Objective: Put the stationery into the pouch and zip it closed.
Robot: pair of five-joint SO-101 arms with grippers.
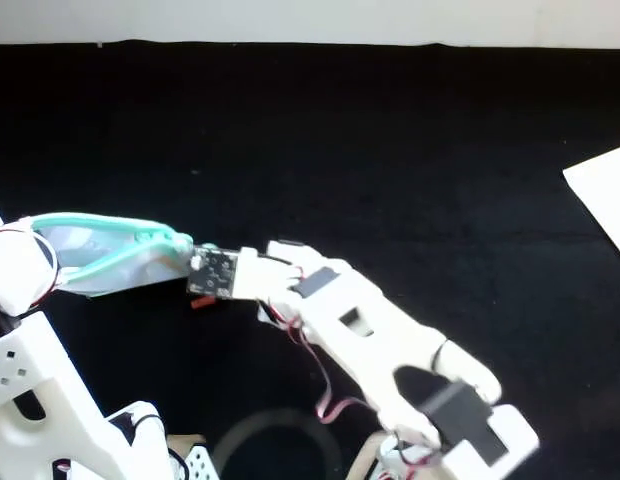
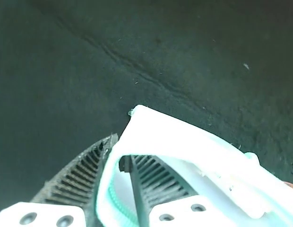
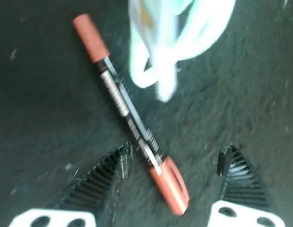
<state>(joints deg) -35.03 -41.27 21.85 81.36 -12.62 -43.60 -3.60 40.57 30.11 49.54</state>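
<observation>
while left gripper (image 2: 119,152) pinches pouch (image 2: 193,142) rim, right gripper (image 3: 176,152) wide open, empty, straddles pen (image 3: 130,116) end: centre on barrel, lower, close across, clear of pouch

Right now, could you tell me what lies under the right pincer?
A red-capped marker lies on the table under the open right pincer, near the pouch. From above, the arm hides most of it.

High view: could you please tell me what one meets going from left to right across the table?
Pouch with a teal zip → right arm, reaching toward the pouch's end → white sheet of paper at the table's edge.
</observation>
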